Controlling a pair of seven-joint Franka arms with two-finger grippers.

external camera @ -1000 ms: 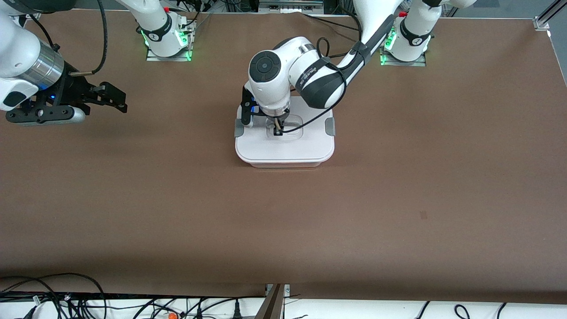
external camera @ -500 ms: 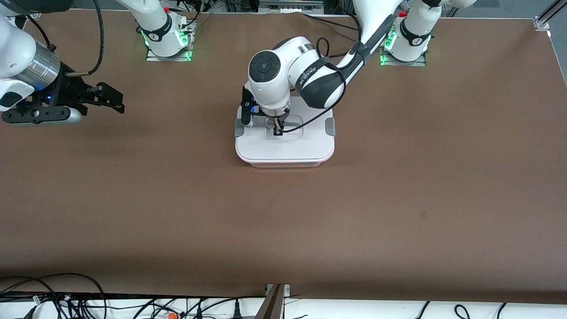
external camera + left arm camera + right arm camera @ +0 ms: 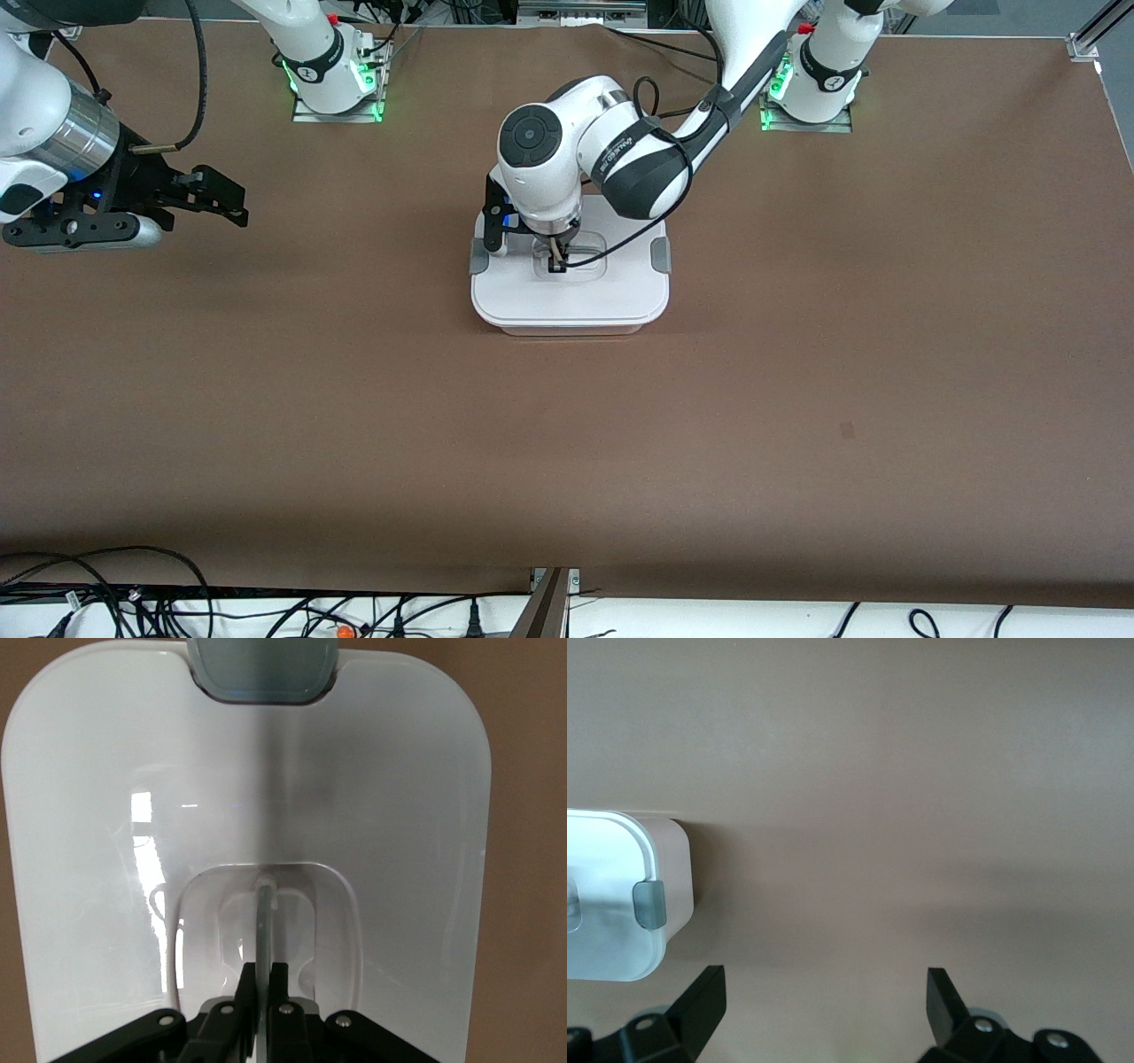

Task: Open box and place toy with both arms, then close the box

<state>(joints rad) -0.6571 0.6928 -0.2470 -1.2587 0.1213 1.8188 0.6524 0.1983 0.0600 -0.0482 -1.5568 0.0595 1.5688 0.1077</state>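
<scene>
As you look down from the front camera, the box (image 3: 570, 282) sits on the brown table (image 3: 797, 354) about midway between the two arms' ends, closer to the robots' bases than to the camera, with its white lid (image 3: 567, 297) on and a grey clip (image 3: 659, 254) showing at each short side. The left gripper (image 3: 555, 263) is down on the middle of the lid, at the clear handle (image 3: 571, 257). The right gripper (image 3: 208, 197) waits above bare table toward the right arm's end, well apart from the box.

In the left wrist view you see the lid (image 3: 248, 815) filling the frame, one grey clip (image 3: 261, 669) at its edge, and the handle (image 3: 264, 921) lying in its recess. The left gripper (image 3: 264, 979) has its fingers (image 3: 278, 979) pressed together on the thin handle bar.

In the right wrist view you see the right gripper (image 3: 824, 1001) with its fingers (image 3: 943, 997) spread wide over brown table, nothing between them. A corner of the box (image 3: 620, 904) with one grey clip (image 3: 649, 904) shows off to one side.

You cannot see the toy in any view.
</scene>
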